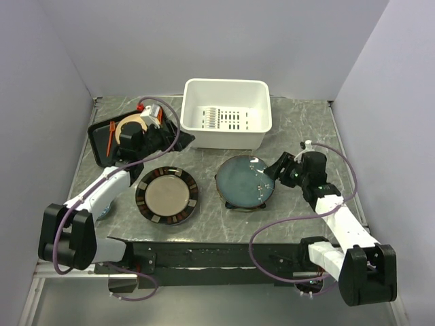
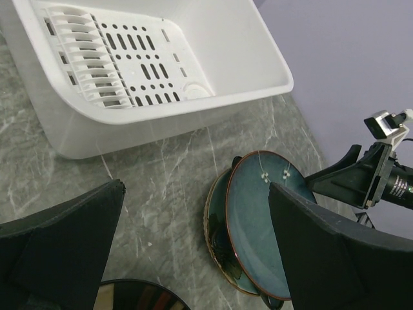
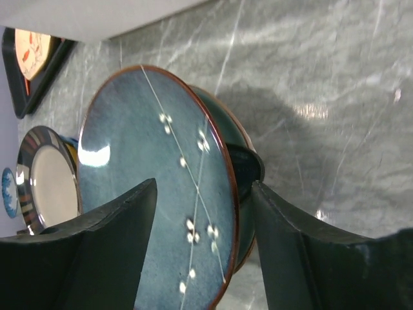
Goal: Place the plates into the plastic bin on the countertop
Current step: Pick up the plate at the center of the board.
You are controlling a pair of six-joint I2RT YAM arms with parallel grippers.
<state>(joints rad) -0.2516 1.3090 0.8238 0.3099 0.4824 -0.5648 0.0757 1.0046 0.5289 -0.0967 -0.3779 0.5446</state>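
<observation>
A glossy teal plate (image 1: 243, 180) with small white flowers sits tilted on a second green plate (image 2: 218, 223) on the grey countertop (image 1: 306, 129), in front of the white plastic bin (image 1: 228, 112). My right gripper (image 1: 273, 170) is open, with its jaws on either side of the teal plate's (image 3: 148, 168) right rim, one finger over its face and one behind it. A dark-rimmed beige plate (image 1: 166, 195) lies flat to the left. My left gripper (image 1: 173, 140) is open and empty, held above the countertop left of the bin. In the left wrist view, the left gripper (image 2: 197, 188) faces the teal plate (image 2: 264, 226).
A flat black tray (image 1: 102, 144) with a beige plate (image 1: 128, 128) and an orange item lies at the back left, partly under the left arm. The bin (image 2: 161, 71) is empty and shows its slotted base. Side walls close the countertop left and right.
</observation>
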